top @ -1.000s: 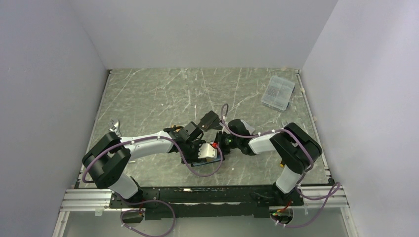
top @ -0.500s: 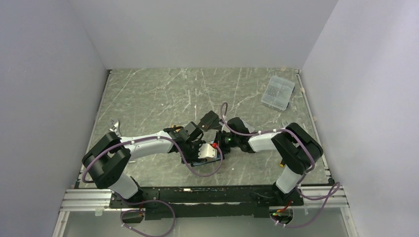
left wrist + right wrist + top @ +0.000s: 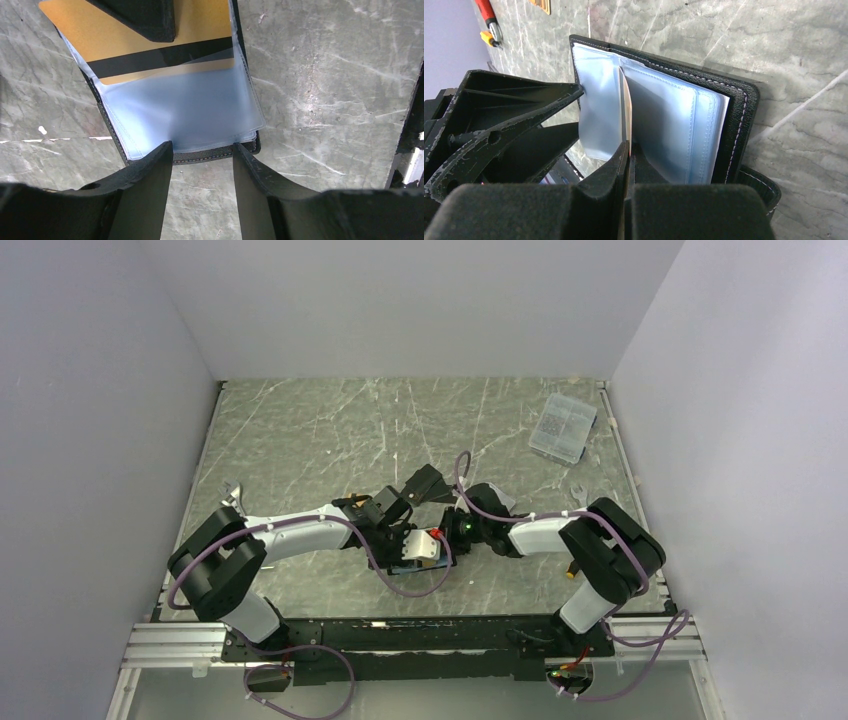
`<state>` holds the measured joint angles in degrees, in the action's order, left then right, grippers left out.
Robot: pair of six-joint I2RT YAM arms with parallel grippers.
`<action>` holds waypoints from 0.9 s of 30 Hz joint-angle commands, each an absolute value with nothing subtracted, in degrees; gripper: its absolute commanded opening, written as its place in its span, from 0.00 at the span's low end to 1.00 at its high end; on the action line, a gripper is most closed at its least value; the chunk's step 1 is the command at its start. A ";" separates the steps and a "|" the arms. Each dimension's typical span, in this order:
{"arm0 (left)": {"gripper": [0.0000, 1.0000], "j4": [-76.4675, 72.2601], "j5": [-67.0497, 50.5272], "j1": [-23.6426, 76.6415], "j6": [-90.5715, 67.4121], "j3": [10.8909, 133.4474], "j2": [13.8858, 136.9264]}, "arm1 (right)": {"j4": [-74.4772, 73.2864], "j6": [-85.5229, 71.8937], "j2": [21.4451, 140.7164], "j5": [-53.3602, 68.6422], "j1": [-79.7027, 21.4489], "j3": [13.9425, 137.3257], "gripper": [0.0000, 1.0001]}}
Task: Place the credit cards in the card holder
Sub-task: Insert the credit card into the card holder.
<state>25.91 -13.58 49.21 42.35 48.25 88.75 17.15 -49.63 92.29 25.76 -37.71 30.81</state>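
Card holder (image 3: 200, 156) open and flat on the marbled grey surface (image 3: 325, 100), near the middle, between the two arms. Black leather rim around a stack of clear, bluish plastic sleeves (image 3: 190, 110). Orange-gold card (image 3: 90, 37), black stripe across it, partway into one sleeve: far part bare, near edge under the plastic.

Right hand (image 3: 628, 145) pressed together on that card, pinching it. From the right wrist view, thin card edge-on and upright, sleeves fanned to either side of it.

Left hand (image 3: 201, 147) spread, fingers apart, only the holder's near edge in the gap. Both fingertips at that rim, seemingly pressing on it, though contact hard to confirm from the wrist view. Seen from the right wrist, one left fingertip against the outermost sleeve.

Snap tab (image 3: 766, 192) poking out below the holder's corner in the right wrist view.

From above, both hands meeting over the holder, much of it hidden beneath them. Clear plastic box (image 3: 562, 427) well apart, toward the far right corner of the surface.
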 commanded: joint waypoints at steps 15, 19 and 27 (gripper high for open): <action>0.50 25.88 -11.06 48.97 42.97 48.68 89.82 | 4.14 -41.17 98.62 23.96 -37.79 34.06 0.00; 0.50 25.86 -10.98 48.99 43.00 48.69 89.91 | 2.95 -40.03 99.58 24.38 -37.43 35.22 0.00; 0.50 25.73 -10.91 48.96 43.09 48.56 90.04 | -1.62 -38.62 98.27 20.73 -37.54 37.79 0.23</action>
